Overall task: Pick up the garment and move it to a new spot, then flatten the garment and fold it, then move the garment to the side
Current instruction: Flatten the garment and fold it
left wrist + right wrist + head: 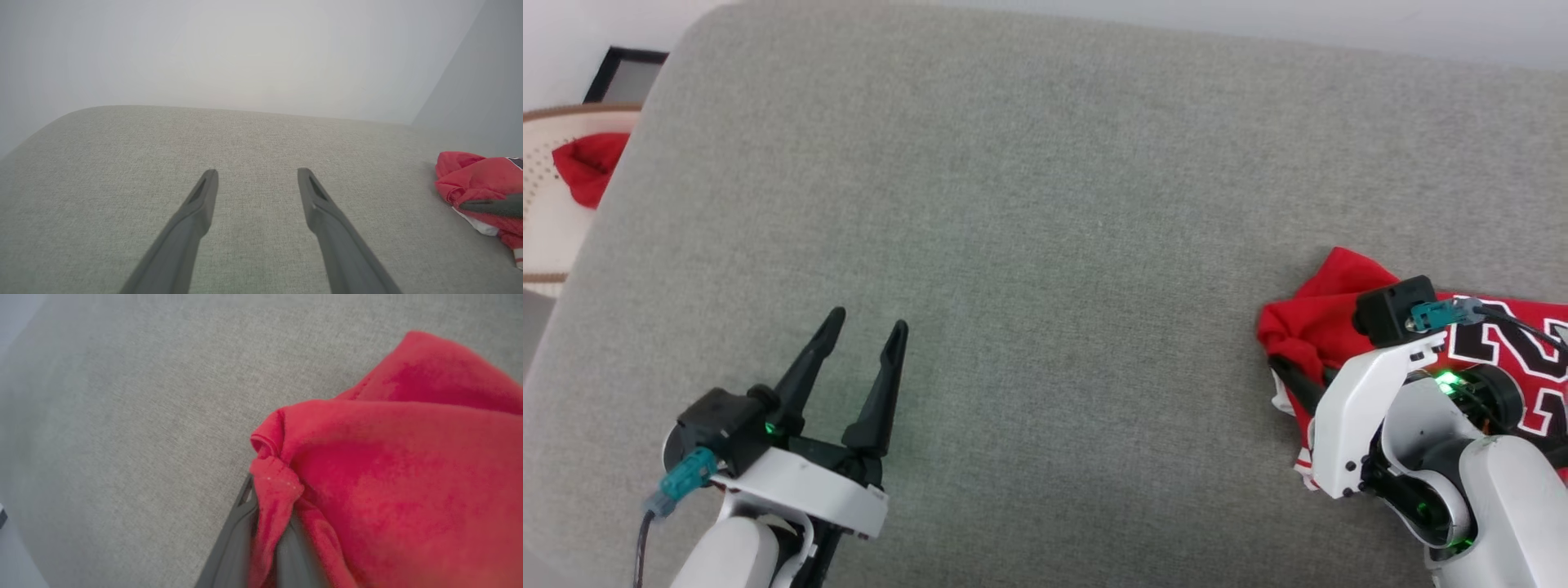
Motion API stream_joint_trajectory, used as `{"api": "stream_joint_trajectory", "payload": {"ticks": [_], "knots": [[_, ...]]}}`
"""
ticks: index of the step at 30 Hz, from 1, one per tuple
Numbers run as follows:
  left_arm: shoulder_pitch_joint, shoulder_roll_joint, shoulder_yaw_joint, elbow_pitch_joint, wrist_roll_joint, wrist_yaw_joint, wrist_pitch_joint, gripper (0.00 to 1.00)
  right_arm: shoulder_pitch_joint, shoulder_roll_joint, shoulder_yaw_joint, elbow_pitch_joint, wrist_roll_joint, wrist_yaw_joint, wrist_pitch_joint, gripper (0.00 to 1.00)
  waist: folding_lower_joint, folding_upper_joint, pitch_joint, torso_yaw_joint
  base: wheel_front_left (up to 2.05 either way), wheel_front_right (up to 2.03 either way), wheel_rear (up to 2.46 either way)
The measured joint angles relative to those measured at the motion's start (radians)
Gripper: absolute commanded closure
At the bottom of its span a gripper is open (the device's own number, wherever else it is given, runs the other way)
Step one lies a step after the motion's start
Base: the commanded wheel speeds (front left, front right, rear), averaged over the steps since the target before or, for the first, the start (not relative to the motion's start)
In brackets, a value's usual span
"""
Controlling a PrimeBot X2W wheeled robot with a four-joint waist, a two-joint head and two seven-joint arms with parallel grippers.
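Observation:
The garment, a red jersey with black white-outlined numerals, lies bunched at the right edge of the grey cushion; it also appears at far right in the left wrist view. My right gripper is at its left edge, and in the right wrist view a fold of the red garment is pinched between the nearly closed fingers of the right gripper. A white, red-striped trim peeks out under that wrist. My left gripper hovers open over bare cushion at lower left, nothing between its fingers.
A pale woven basket stands off the cushion's left side with a small plain red cloth in it. A dark frame sits behind it. The cushion's rounded left edge runs diagonally down the head view.

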Motion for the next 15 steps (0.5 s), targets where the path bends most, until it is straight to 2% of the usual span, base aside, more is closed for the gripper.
{"api": "stream_joint_trajectory", "payload": {"ticks": [1,5,15], "knots": [[0.002,0.0,0.0,0.002,-0.002,0.0,0.0,0.0,0.0,0.006,-0.003,0.001,0.015,0.0,-0.01,0.0,0.0,0.0,-0.005,-0.003,0.0,0.0,0.0],[0.016,0.004,0.003,0.01,-0.008,0.0,0.0,0.0,0.0,0.004,-0.011,-0.005,0.039,0.0,-0.035,0.0,-0.0001,0.0,-0.021,-0.017,0.0,0.0,0.0],[0.042,0.014,0.006,0.034,-0.034,0.0,0.0,0.0,0.019,-0.029,-0.116,-0.004,0.096,0.0,-0.149,0.0,-0.0001,0.0,-0.079,-0.09,0.0,0.0,0.0]]}}
